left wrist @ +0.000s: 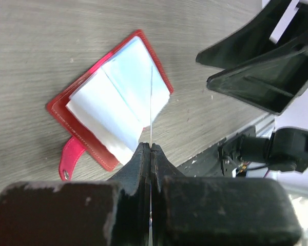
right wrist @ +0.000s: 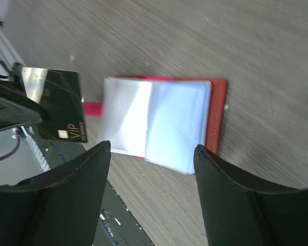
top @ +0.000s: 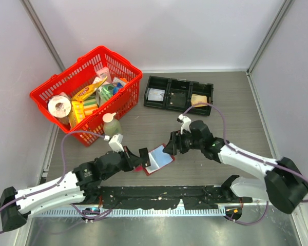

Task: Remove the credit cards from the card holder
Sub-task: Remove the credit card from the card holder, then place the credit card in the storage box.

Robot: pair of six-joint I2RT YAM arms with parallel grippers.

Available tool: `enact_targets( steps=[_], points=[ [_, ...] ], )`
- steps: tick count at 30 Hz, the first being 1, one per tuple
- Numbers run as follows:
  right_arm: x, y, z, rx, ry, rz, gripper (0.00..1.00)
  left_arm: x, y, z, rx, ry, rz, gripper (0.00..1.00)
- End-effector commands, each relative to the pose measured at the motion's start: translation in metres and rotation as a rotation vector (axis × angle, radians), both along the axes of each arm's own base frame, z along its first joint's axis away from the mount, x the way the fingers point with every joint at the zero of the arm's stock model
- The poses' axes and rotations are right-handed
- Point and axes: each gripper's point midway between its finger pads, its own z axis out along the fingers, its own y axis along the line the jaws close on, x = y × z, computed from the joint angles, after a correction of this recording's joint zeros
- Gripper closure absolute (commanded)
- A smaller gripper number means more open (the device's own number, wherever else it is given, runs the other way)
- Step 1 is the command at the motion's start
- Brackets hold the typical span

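Note:
The card holder (top: pixel 158 160) lies open on the table, dark red with pale blue-grey sleeves (left wrist: pixel 113 110) facing up and its snap tab (left wrist: pixel 69 159) sticking out. My left gripper (top: pixel 143 156) is shut on one credit card, seen edge-on as a thin line (left wrist: pixel 151 102) above the holder. In the right wrist view the same card (right wrist: pixel 56 105) is dark with gold "VIP" lettering, clear of the holder (right wrist: pixel 217 118). My right gripper (top: pixel 170 146) hangs open just right of the holder, its fingers (right wrist: pixel 151 148) spread with nothing between them.
A red basket (top: pixel 87 92) full of groceries stands at the back left. A black three-compartment tray (top: pixel 178 95) sits at the back centre with a tan wad (top: pixel 200 99) in its right end. A black mat (top: pixel 159 197) runs along the near edge.

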Motion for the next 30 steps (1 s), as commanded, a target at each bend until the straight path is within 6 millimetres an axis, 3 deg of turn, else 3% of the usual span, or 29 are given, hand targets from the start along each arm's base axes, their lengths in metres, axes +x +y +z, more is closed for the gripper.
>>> enact_targets(
  steps=[1,7,12,21,23,26,30],
  points=[
    [0.003,-0.003,0.066,0.03,-0.198,0.08,0.26,-0.005,-0.005,0.038,0.15,-0.213,-0.22,1.0],
    [-0.028,-0.005,0.133,0.13,-0.397,0.265,0.2,-0.02,-0.028,0.08,0.222,-0.412,-0.525,1.0],
    [-0.057,-0.003,0.17,0.218,-0.509,0.438,0.19,-0.033,-0.046,0.11,0.264,-0.541,-0.745,1.0],
    [-0.078,0.005,0.172,0.26,-0.544,0.647,0.25,-0.043,-0.066,0.138,0.276,-0.662,-0.952,1.0],
    [-0.078,0.006,0.173,0.266,-0.551,0.663,0.3,-0.046,-0.07,0.139,0.263,-0.666,-0.984,1.0],
    [-0.08,0.008,0.171,0.274,-0.538,0.69,0.45,-0.047,-0.073,0.138,0.268,-0.666,-1.006,1.0],
    [-0.074,0.009,0.16,0.239,-0.512,0.675,0.92,-0.045,-0.077,0.14,0.268,-0.666,-1.012,1.0]
  ],
)
